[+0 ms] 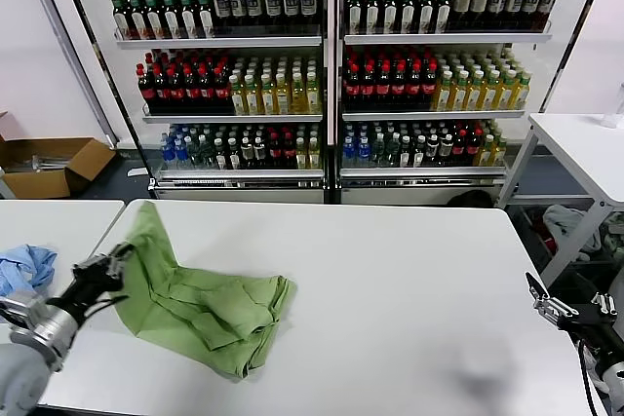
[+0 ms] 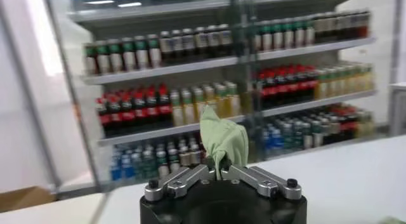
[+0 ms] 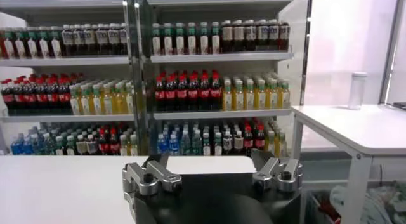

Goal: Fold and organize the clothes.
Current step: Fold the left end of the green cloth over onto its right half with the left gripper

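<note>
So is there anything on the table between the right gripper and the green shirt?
Nothing visible. The right gripper hangs open off the table's right edge, with only bare tabletop between it and the green shirt, which the left gripper holds pinched.

Head camera high, facing down over white table (image 1: 390,280), wrist cameras close behind fingers, facing bottle shelves (image 3: 216,54), shared by all views.
</note>
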Robot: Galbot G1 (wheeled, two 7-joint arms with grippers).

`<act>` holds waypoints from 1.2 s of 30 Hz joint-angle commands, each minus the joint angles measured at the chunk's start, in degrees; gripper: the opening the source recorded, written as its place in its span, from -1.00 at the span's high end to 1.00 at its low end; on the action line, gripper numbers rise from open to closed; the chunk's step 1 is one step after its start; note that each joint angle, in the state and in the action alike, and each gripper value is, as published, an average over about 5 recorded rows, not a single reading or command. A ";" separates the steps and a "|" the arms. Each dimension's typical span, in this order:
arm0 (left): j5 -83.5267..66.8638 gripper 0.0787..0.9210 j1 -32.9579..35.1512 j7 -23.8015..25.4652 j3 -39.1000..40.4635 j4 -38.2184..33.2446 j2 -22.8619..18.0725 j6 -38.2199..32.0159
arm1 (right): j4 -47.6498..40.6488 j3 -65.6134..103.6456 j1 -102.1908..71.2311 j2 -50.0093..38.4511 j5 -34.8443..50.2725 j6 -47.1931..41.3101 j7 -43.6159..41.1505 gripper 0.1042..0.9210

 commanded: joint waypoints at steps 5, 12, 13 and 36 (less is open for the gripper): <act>13.25 0.96 1.97 2.91 17.32 -4.18 -5.84 -5.45 | -0.74 -0.25 0.38 -0.05 0.01 -0.05 -0.01 -0.76; 17.29 0.96 -1.95 2.34 28.99 -2.01 -8.79 -2.94 | -1.03 -1.20 1.13 0.29 -0.16 -0.13 -0.04 -0.76; 17.43 0.96 -2.48 2.29 29.94 -1.73 -9.15 -2.28 | -1.06 -1.27 1.14 0.28 -0.18 -0.12 -0.04 -0.76; 6.46 0.04 -1.48 2.61 21.89 -9.10 -6.61 3.57 | -0.63 -2.37 -0.14 1.77 -0.54 0.88 -0.38 -0.76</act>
